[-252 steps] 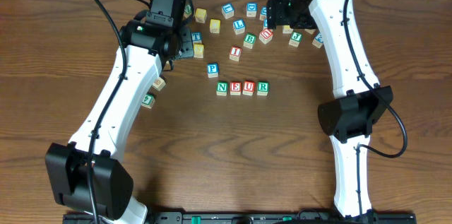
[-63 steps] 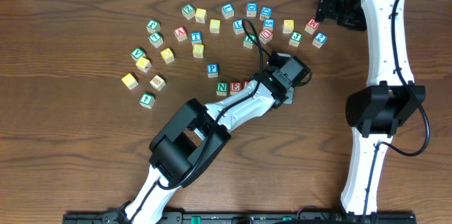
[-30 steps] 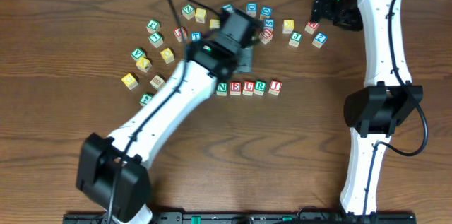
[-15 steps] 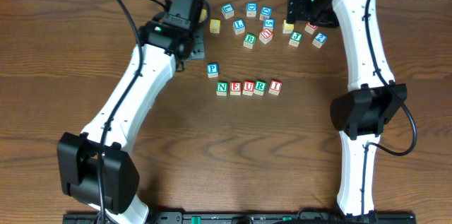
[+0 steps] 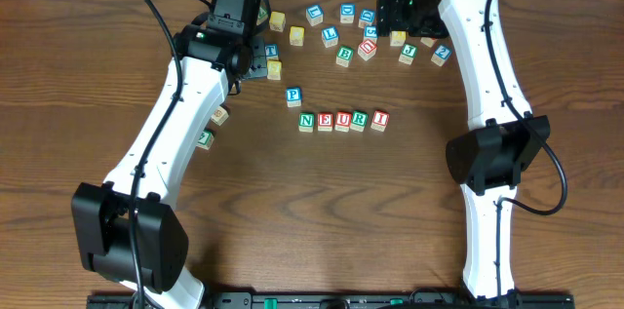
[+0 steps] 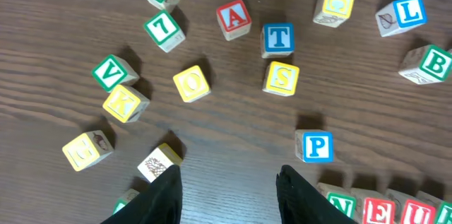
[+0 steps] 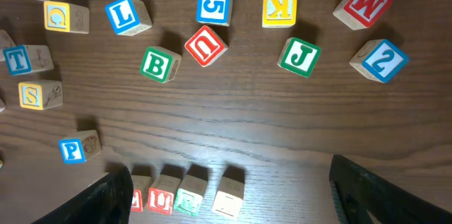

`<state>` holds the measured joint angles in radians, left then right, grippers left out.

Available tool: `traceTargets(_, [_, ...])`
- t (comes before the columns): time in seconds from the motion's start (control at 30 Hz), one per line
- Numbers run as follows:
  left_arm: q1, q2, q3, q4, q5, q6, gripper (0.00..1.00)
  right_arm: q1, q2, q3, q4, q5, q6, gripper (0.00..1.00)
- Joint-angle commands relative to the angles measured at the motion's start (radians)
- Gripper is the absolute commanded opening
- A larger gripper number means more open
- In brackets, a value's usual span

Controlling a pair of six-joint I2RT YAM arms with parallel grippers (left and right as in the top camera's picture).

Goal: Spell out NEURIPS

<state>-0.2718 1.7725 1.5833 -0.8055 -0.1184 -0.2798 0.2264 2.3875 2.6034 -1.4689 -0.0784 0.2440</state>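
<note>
the blue p block (image 5: 293, 96) sits alone on the surface (image 5: 409, 202), just far-left of the row (image 5: 340, 121) reading n e u r i, and the free place for it is just right of the red i block (image 5: 380, 120). the left tool (image 6: 227, 174) hovers with its fingers a little apart and nothing between them; the p block lies close to its near right, so this arm looks the nearer one. the right tool (image 7: 227, 171) hangs wide open and empty over the loose blocks (image 5: 369, 44) at the far right, well apart from the p block.

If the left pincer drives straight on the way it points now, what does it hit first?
The left pincer would probably meet bare table, between the picture cube and the blue P; depth unclear.
</note>
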Motion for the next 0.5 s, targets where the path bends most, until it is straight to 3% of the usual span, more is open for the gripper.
traceTargets(0.0, [0.002,-0.022,0.018,-0.005,0.029,0.018,0.43,0.005,-0.012,-0.005,0.0,-0.003,-0.001,0.83])
traceTargets(0.47, [0.002,-0.02,0.006,-0.005,0.059,0.018,0.43,0.005,-0.012,-0.005,-0.009,-0.003,-0.002,0.83])
